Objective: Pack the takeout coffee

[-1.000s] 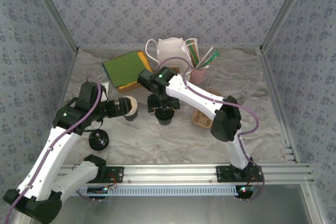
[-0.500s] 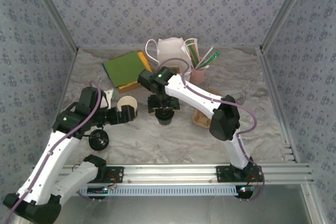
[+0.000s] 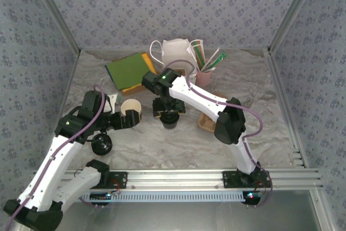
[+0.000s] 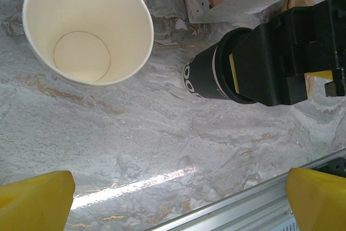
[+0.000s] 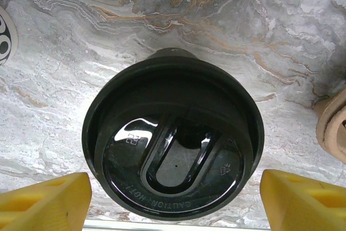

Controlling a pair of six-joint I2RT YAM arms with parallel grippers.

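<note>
Left gripper (image 4: 175,198): jaws at full spread, nothing in them. Coffee (image 4: 205,77) lies ahead and to its right, well apart. Empty cup (image 4: 86,25) sits ahead-left.

Right gripper (image 5: 173,201): directly above the coffee, lid square beneath the wrist. Jaws wide, one finger on each side of the lid rim. Touching or just clear of it, cannot tell. Cup upright, long axis vertical, in line with a downward reach. Right arm is plainly the nearer.

Beyond the right gripper: white bag (image 3: 175,52), the likely destination. Next move likely needs a firm squeeze, then a straight lift.
</note>
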